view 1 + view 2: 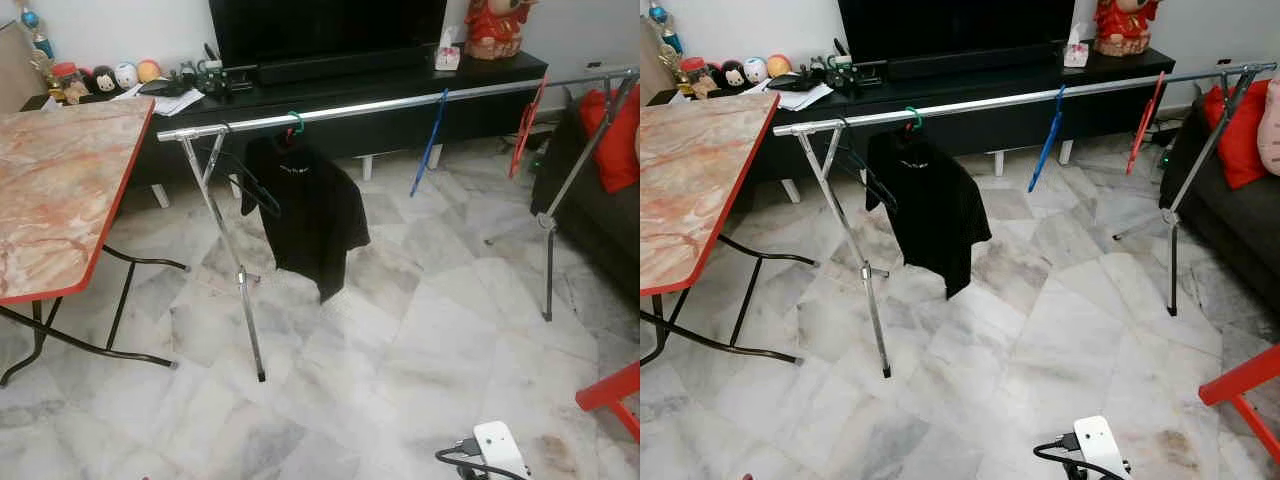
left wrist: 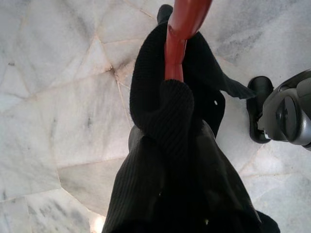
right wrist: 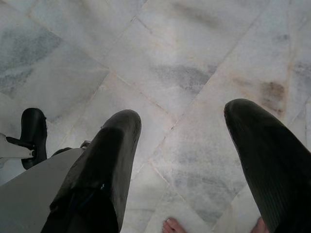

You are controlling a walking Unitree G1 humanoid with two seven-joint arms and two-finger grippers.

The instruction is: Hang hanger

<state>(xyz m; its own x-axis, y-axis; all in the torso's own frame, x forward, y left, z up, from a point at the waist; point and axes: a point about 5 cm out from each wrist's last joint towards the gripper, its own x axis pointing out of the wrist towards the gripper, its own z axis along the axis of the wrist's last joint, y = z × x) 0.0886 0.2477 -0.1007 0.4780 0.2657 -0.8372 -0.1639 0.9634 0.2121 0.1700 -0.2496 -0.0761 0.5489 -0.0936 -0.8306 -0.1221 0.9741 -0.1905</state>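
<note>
at robot's left, low over the marble floor [image 2: 58,121]: left gripper [image 2: 167,109] closed on a red hanger [image 2: 182,29] draped in black knit cloth [image 2: 160,160]. judged light, rigid bar, floppy load; hold near the neck. ahead, rail [image 1: 400,103] has free span. right gripper [image 3: 182,145] gapes wide, holding nothing.

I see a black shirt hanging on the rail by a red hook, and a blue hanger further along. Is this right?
Not quite. In the left eye view the black shirt hangs on the rail by a green hook, not red. The blue hanger further along is correct.
</note>
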